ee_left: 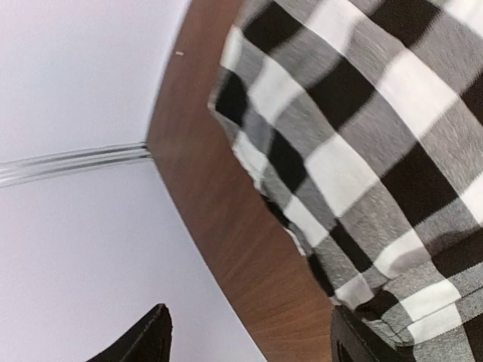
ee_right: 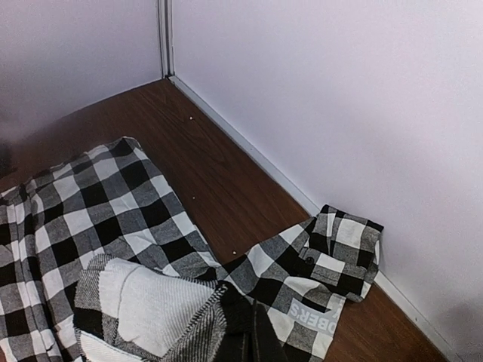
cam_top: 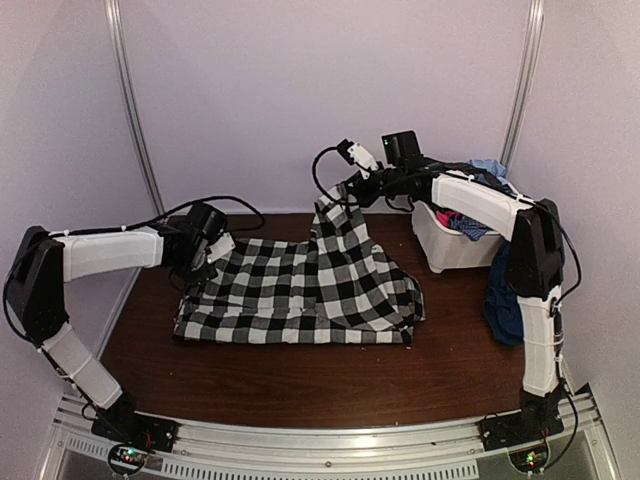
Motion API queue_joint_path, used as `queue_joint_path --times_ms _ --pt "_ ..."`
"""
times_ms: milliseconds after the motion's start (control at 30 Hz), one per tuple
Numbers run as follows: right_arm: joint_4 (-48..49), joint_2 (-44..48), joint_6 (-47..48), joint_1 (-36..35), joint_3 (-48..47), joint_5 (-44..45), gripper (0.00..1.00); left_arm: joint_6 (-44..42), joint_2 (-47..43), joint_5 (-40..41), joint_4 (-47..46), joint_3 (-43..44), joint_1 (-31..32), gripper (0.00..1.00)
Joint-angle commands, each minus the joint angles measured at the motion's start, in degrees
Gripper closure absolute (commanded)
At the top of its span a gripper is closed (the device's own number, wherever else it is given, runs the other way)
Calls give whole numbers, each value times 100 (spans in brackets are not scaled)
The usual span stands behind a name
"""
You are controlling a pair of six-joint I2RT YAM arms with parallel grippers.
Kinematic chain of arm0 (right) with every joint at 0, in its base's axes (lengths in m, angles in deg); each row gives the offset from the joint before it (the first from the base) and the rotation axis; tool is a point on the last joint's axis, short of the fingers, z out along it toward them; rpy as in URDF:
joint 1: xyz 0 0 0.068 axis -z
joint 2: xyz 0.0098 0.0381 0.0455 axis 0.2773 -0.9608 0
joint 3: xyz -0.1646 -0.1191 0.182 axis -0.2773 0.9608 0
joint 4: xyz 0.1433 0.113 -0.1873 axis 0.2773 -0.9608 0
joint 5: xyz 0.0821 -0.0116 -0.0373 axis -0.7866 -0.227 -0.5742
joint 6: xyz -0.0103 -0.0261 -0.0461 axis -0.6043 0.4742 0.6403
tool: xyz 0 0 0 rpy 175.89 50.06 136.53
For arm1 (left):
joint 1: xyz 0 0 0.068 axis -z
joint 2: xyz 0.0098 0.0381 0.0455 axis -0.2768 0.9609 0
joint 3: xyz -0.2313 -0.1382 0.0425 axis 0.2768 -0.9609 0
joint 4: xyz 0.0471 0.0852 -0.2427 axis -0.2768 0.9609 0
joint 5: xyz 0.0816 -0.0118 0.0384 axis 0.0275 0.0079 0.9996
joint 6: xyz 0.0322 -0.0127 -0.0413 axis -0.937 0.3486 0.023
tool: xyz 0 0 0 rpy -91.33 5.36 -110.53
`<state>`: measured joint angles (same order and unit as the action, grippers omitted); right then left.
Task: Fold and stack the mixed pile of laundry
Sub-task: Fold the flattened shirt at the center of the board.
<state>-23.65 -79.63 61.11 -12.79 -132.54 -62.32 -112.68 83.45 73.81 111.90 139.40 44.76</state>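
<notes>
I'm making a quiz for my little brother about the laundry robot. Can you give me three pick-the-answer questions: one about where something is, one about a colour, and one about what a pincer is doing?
1. Where is the white bin on the table?
A) near left corner
B) far right side
C) under the shirt

2. What colours is the spread-out shirt?
A) red and yellow
B) all green
C) black and white checks

3. What is the right pincer doing?
A) holding part of the shirt up off the table
B) reaching into the bin
C) resting empty on the table

Answers:
1 B: the top view shows the bin at the far right.
2 C: every view shows black and white squares.
3 A: the cloth rises in a peak to that pincer.
</notes>
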Motion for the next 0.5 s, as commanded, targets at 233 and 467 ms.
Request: queue_joint_path --times_ms 233,467 --pt "-854 -591 -1502 16 -666 -570 100 2960 -1064 -1164 569 1089 -895 19" --pt "6 -232 -3006 -284 630 -1281 100 4216 -1345 -2926 604 931 -1226 8"
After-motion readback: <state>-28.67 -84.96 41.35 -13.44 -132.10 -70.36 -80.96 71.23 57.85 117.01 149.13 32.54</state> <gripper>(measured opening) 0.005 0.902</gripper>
